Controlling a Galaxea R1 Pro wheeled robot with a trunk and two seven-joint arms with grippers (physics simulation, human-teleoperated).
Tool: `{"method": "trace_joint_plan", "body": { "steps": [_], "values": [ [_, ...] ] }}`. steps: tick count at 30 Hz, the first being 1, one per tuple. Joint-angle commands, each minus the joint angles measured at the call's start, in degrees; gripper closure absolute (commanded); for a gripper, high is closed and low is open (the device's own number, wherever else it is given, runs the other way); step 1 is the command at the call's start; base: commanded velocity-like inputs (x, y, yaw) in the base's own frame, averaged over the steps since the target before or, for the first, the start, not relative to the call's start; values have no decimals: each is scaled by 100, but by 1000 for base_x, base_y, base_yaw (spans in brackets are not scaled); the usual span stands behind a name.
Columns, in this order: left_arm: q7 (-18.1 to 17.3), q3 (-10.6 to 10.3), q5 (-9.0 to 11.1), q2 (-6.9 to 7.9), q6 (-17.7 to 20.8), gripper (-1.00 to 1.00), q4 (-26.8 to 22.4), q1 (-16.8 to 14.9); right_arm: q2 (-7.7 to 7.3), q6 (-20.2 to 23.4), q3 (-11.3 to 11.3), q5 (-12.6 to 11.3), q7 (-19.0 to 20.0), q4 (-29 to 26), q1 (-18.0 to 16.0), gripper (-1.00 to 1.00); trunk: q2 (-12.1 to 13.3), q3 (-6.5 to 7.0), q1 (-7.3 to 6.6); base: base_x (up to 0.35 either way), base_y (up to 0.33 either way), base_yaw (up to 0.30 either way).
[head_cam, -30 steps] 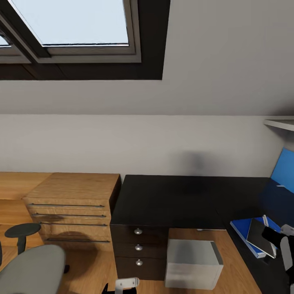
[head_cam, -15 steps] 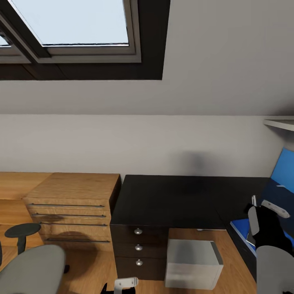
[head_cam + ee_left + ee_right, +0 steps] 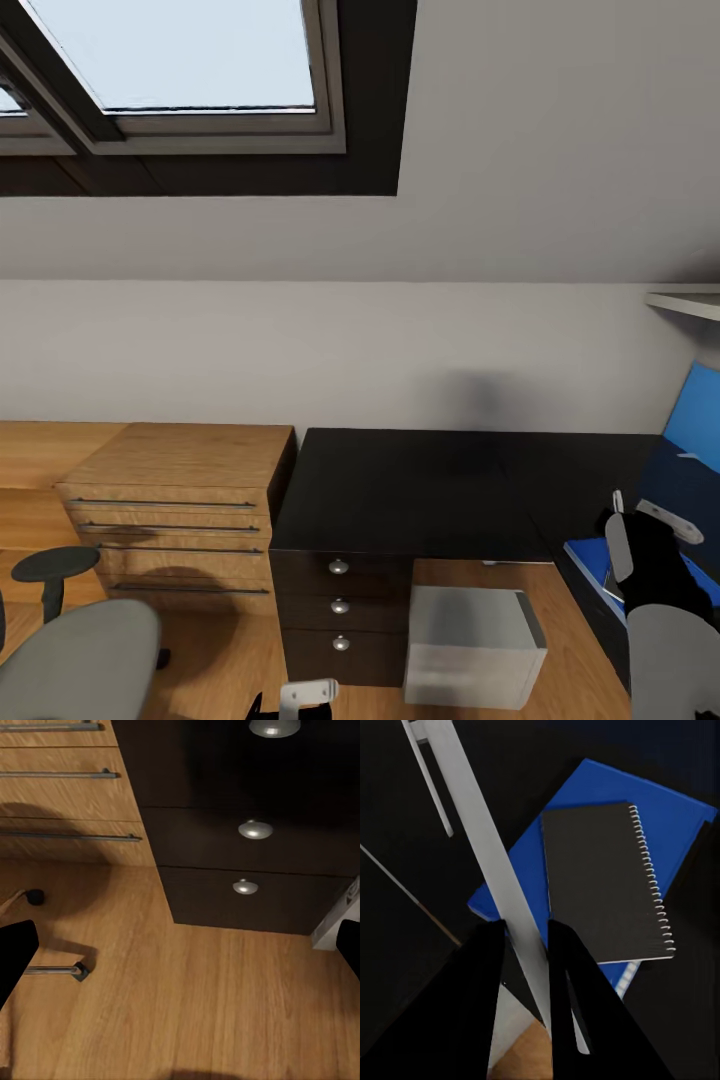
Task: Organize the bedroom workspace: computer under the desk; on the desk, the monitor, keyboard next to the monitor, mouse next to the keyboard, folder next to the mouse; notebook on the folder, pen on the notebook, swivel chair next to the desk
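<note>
right tool (image 3: 525,937) clamped on the white pen (image 3: 484,847), above notebook (image 3: 604,881) lying on blue folder (image 3: 660,802); left tool (image 3: 180,960) spread wide, empty.

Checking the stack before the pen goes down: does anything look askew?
Slightly: the notebook lies rotated on the folder, edges not parallel. The right pincer holds the pen above them.

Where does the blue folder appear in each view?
Head view: folder low at the right edge, on the desk, partly behind the right gripper.
Left wrist view: faces the desk's knobbed drawers and the floor.
Right wrist view: beyond the fingers gripping the pen, under the notebook.
Shared landmark: the desk.
</note>
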Motion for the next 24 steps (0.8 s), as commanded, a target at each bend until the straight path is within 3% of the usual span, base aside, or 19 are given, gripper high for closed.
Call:
{"method": "trace_joint_plan", "body": {
  "steps": [1, 2, 3, 9, 16, 24],
  "values": [
    [17, -31, 58, 4, -60, -100, -10, -13, -90, 17, 1, -33, -25, 92, -5, 100, -9, -10, 2, 0, 0, 0],
    [17, -31, 58, 3, -61, -100, -11, -13, -143, 14, 2, -36, -25, 158, -5, 100, -9, -10, 2, 0, 0, 0],
    [17, -33, 58, 3, -64, -100, -17, -13, -423, -32, -3, -64, -19, 571, -5, 100, -9, -10, 2, 0, 0, 0],
    [17, -33, 58, 10, -65, -100, -20, -13, -802, -461, -11, -86, -16, 1146, -7, 100, -9, -10, 2, 0, 0, 0],
    [17, -33, 65, 8, -65, -100, -22, -13, -942, -690, -12, -99, -12, 1415, -13, 100, -9, -10, 2, 0, 0, 0],
    [-5, -40, 74, 4, -61, -100, -16, -13, -962, -718, -13, -102, 5, 1489, -14, 100, -9, -10, 2, 0, 0, 0]
  ]
}}
